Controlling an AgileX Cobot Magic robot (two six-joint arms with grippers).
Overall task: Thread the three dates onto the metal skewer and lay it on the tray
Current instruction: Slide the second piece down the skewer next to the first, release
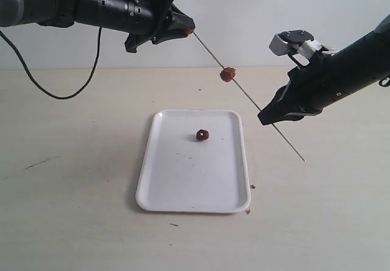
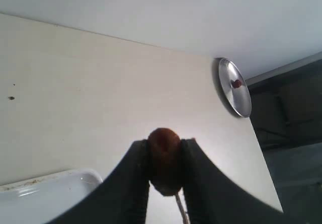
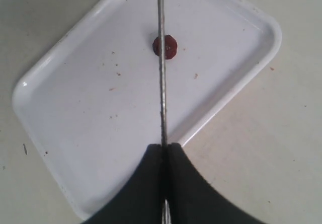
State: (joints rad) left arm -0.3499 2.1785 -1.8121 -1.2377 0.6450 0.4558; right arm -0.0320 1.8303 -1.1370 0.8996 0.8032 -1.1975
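Left jaws tight on date [image 2: 163,159] at skewer [image 1: 247,94] tip (second date [image 1: 228,73] midway); right jaws tight on skewer.

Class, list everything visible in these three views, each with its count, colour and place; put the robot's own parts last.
table: one, pale beige, under everything
tray: one, white, flat on the table
loose date: one, dark red-brown, lying on the tray
threaded date: one, red-brown, partway along the skewer
held date: one, red-brown, at the skewer's upper end
skewer: one, grey metal, slanting in the air
crumbs: several, brown, on and beside the tray
round metal dish: one, silver, near the table's edge, small red thing on it
cable: one, black, hanging by the left arm
left hand: one, black, shut on the held date
right hand: one, black, shut on the skewer
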